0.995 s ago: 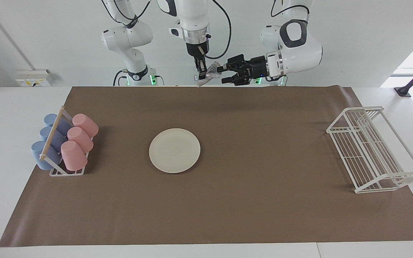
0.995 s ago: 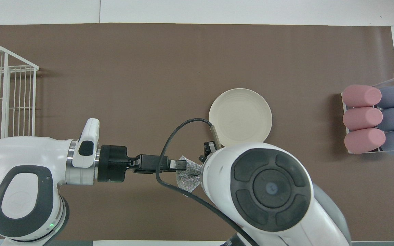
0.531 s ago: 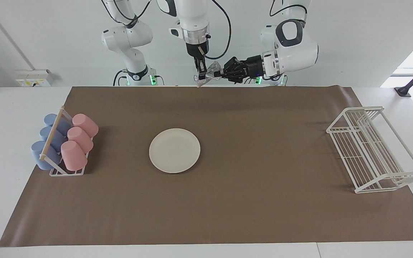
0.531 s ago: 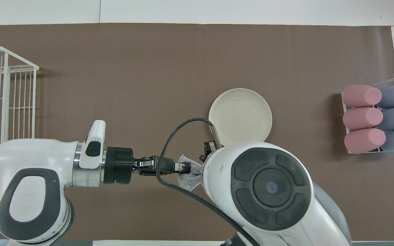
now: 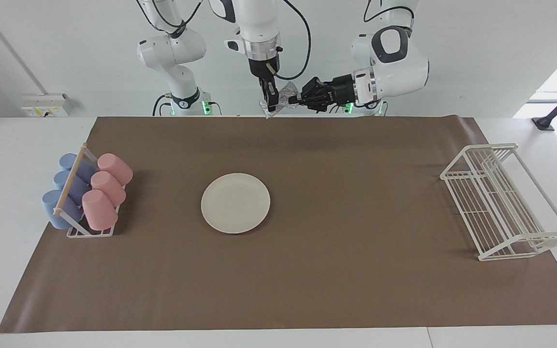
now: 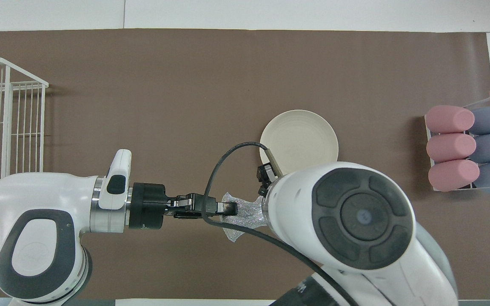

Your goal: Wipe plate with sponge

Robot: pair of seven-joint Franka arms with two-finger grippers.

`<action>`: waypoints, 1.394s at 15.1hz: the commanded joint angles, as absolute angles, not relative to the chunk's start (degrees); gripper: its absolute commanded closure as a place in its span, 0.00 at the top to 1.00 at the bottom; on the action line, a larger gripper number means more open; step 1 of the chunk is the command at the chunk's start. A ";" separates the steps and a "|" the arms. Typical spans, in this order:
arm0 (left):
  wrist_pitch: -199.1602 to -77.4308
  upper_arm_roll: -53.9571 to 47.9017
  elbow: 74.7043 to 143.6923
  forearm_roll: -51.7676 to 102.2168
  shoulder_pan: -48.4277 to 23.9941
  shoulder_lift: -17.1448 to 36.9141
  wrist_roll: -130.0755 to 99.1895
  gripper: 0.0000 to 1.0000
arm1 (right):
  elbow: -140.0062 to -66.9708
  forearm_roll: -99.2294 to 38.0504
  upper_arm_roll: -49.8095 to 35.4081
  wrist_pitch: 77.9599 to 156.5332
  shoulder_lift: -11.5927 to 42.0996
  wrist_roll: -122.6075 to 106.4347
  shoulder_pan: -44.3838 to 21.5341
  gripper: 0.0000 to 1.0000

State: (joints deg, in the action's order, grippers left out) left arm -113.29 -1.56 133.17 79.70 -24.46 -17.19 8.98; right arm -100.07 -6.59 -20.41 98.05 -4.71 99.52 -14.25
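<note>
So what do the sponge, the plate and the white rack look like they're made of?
The sponge, pinched by the left gripper, looks like metallic or foil-like mesh: silvery, wrinkled, glinting. The plate looks ceramic or hard plastic, matte cream; faint concentric rings show in the overhead view. The rack looks like white-coated metal wire: thin straight bars in a grid.

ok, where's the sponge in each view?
Facing view: sponge at top centre, up in the air between the left gripper and the right gripper, over the mat's edge at the robots' end.
Overhead view: sponge low centre, at the left gripper's tip, partly hidden by the right arm.
Shared landmark: the plate lies on the mat, farther from the robots than the sponge.
</note>
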 commanded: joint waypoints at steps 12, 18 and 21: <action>-114.35 -1.14 129.91 53.63 -20.66 -14.95 -8.24 0.00 | -99.84 -6.77 -20.65 96.68 -5.27 22.10 11.25 1.00; -106.37 -1.23 118.50 33.52 -21.18 -9.15 -24.86 0.00 | -99.40 -6.77 -20.04 92.99 -4.84 8.62 12.12 1.00; -102.31 -1.23 114.97 24.64 -21.44 -7.65 -29.52 0.00 | -97.39 -5.81 -16.79 91.67 -3.79 4.14 8.80 1.00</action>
